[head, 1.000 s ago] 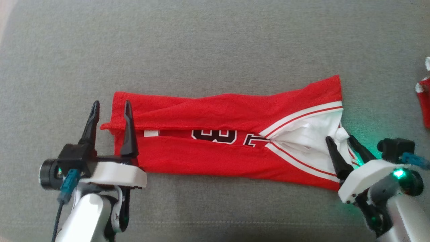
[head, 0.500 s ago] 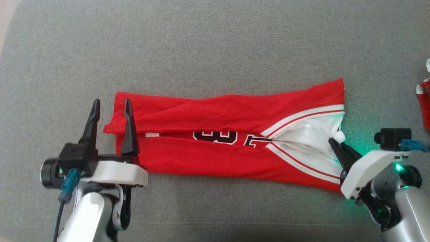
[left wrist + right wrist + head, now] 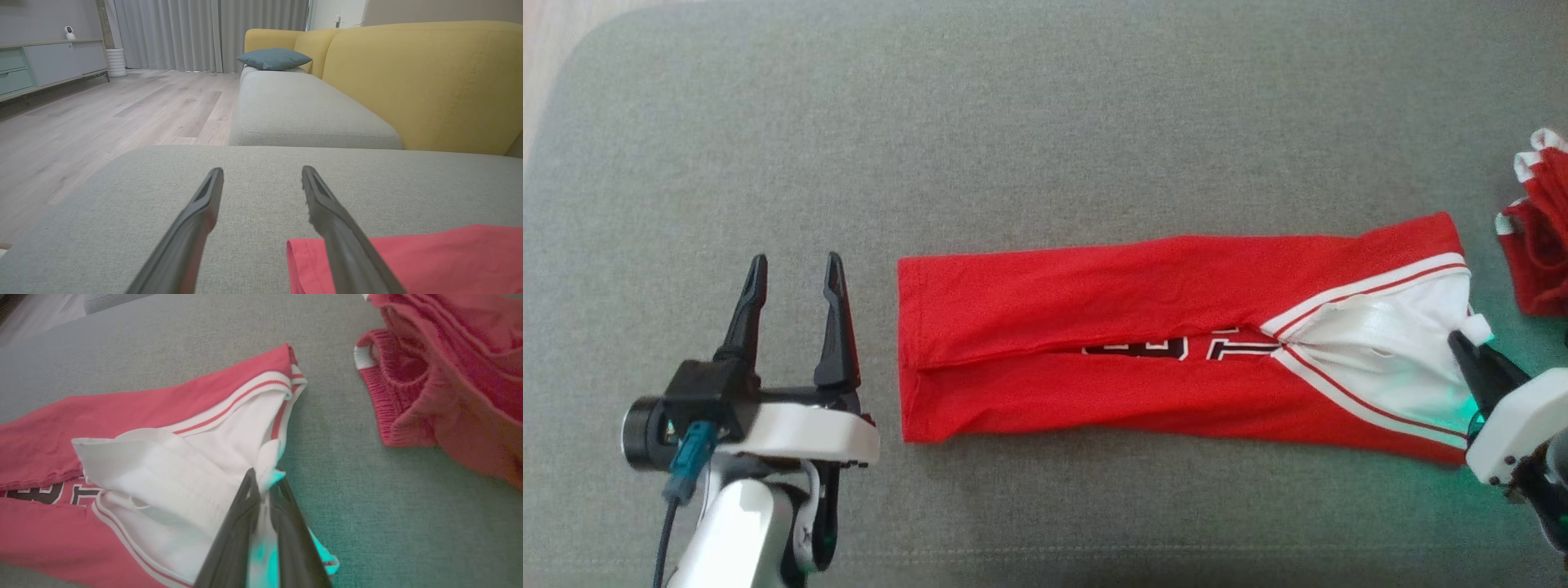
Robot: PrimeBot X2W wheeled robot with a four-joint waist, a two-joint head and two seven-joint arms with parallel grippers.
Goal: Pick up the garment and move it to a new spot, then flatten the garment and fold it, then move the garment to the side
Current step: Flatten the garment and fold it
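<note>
The garment [image 3: 1143, 359] is a red jersey with white trim and dark numerals, folded into a long strip across the grey cushion [image 3: 1045, 122]. My right gripper [image 3: 1462, 339] is shut on its white end at the far right; the right wrist view has that gripper [image 3: 263, 477] pinching white cloth of the garment [image 3: 102, 416]. My left gripper [image 3: 796, 260] stands open over bare cushion, a little left of the garment's left edge. In the left wrist view that gripper [image 3: 262, 169] holds nothing, and the garment's red corner [image 3: 429, 257] lies at the lower right.
A second, crumpled red garment [image 3: 1539, 237] lies close beyond the right gripper, also large in the right wrist view [image 3: 449, 384]. The cushion's rounded corner and wooden floor [image 3: 556, 33] are at the upper left. A yellow sofa [image 3: 408, 73] with a blue pillow [image 3: 273, 58] stands ahead.
The right gripper has shut on the garment's white end and drawn the whole garment to the right. Its left edge has left the open left gripper's fingers. The strip lies straighter.
</note>
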